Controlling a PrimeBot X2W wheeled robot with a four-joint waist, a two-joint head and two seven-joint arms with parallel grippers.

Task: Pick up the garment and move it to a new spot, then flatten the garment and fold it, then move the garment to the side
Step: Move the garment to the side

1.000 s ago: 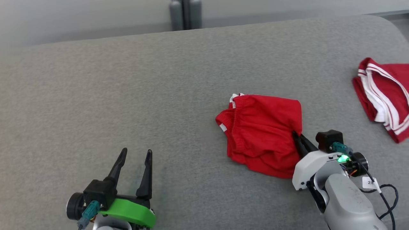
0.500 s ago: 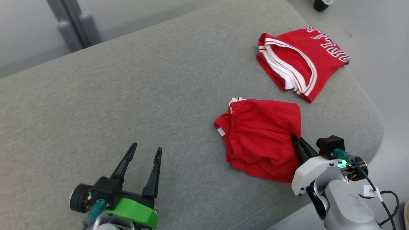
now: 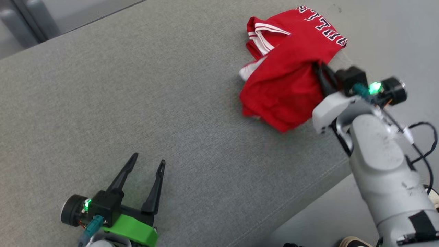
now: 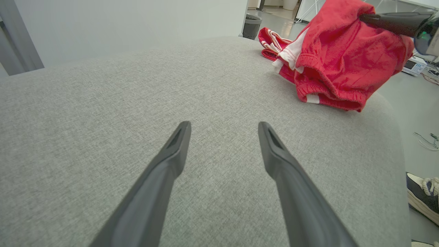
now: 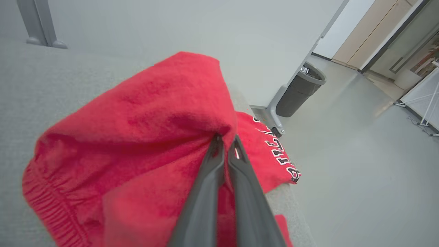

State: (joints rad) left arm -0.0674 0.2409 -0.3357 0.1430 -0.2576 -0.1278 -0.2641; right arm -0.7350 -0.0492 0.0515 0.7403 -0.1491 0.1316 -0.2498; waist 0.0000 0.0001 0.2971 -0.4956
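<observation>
The garment [image 3: 281, 92] is a pair of red shorts with an elastic waistband, hanging bunched above the grey cushion's far right part. My right gripper [image 3: 317, 67] is shut on its upper edge. In the right wrist view the two fingers [image 5: 219, 161] pinch the red fabric [image 5: 144, 137]. The left wrist view has the garment [image 4: 339, 65] at its upper right, lifted off the cushion. My left gripper [image 3: 147, 159] is open low at the near left, nothing between its fingers [image 4: 171, 157].
A second red garment with white stripes and lettering [image 3: 308, 27] lies at the cushion's far right corner, partly behind the held one. The grey cushion [image 3: 154, 103] ends at a rounded right edge. A dark bin [image 5: 300, 89] and a shoe [image 4: 423, 195] are on the floor.
The head camera has turned right. My right gripper has lifted the garment off the cushion and carried it toward the lettered garment. The left gripper stays open and has moved sideways.
</observation>
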